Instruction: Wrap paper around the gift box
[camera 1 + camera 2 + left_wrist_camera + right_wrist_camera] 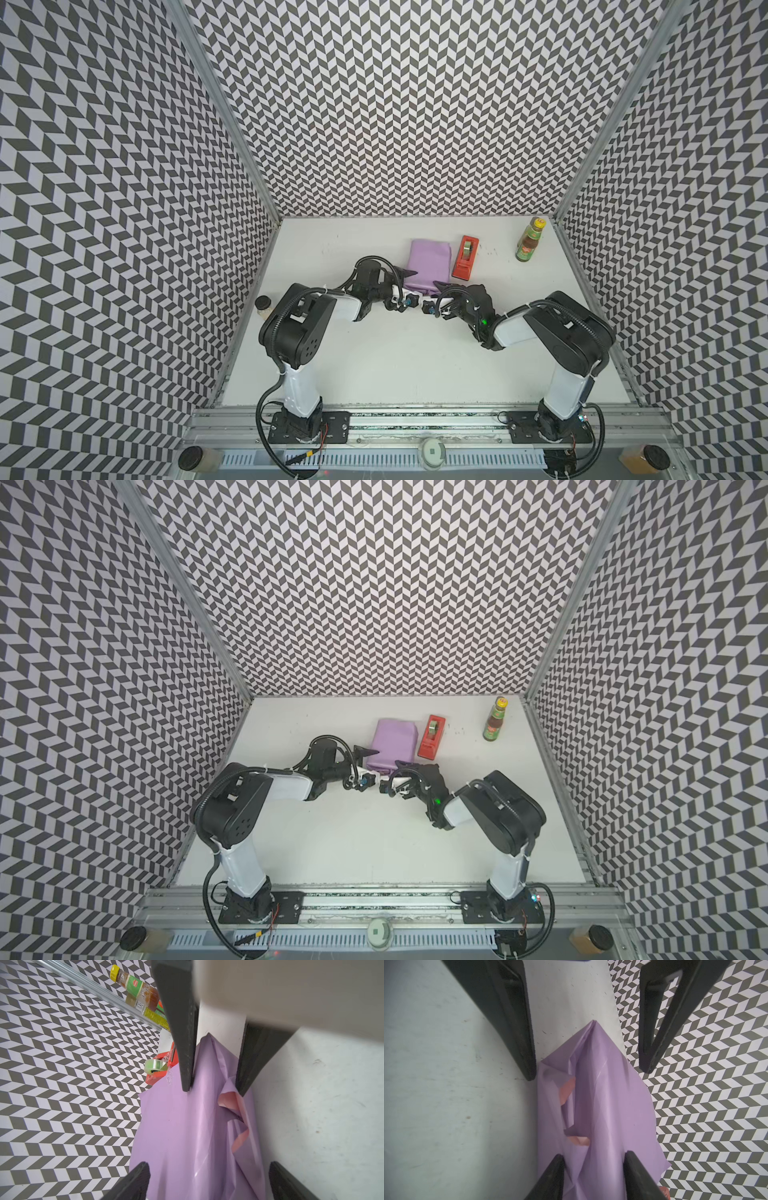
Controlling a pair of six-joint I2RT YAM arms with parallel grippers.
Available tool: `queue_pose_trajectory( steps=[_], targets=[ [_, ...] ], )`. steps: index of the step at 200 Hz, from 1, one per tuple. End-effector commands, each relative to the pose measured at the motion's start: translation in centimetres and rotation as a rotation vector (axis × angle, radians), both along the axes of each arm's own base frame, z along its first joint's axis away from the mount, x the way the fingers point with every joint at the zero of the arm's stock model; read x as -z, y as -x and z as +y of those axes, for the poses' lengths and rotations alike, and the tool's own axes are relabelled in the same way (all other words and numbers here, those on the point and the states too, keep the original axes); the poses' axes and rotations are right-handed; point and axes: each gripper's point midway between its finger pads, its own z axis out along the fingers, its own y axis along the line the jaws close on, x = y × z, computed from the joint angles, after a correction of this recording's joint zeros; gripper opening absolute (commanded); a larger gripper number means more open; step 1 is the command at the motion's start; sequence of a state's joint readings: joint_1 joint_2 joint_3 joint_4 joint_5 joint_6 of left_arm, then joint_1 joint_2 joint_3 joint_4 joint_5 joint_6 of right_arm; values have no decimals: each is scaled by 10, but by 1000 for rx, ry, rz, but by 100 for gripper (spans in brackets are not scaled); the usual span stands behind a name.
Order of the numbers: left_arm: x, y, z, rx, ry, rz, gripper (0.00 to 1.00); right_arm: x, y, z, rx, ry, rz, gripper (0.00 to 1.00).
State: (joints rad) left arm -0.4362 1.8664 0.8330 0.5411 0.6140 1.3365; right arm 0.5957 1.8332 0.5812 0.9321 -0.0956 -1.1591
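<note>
Mid-table, our left gripper [208, 1162] stands fingers wide apart at the paper [428, 259]; our right gripper [593, 1154] straddles its end, and we can't tell if it's pinching.

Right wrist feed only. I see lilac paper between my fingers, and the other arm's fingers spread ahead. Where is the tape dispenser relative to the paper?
Observer: In both top views the red tape dispenser stands on the table close along the right side of the paper. I cannot tell whether they touch.
Operator: Anything else on the table?
Observer: A sauce bottle stands upright near the back right corner, well apart from the dispenser.
</note>
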Motion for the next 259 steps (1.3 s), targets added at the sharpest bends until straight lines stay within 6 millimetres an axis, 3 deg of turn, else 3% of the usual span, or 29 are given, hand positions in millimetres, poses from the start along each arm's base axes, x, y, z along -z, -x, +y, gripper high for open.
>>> queue_pose_trajectory(
  steps=[1,44,121,158,218,259],
  targets=[
    [-8,-9,-10,1,25,-38,90,0,2,8,-34,-28,4,47],
    [-3,-12,-15,1,46,-6,84,0,2,10,-43,-34,9,47],
    [13,-15,-16,-7,33,42,61,-6,3,9,-43,-49,-7,49],
    [21,-13,-15,-6,12,61,54,-20,5,7,-44,-92,-26,56],
    [29,-10,-15,-4,3,94,50,-47,9,-5,-42,-208,-15,79],
    [31,-7,-14,1,1,101,50,-39,-3,-9,-52,-204,75,81]
  ],
)
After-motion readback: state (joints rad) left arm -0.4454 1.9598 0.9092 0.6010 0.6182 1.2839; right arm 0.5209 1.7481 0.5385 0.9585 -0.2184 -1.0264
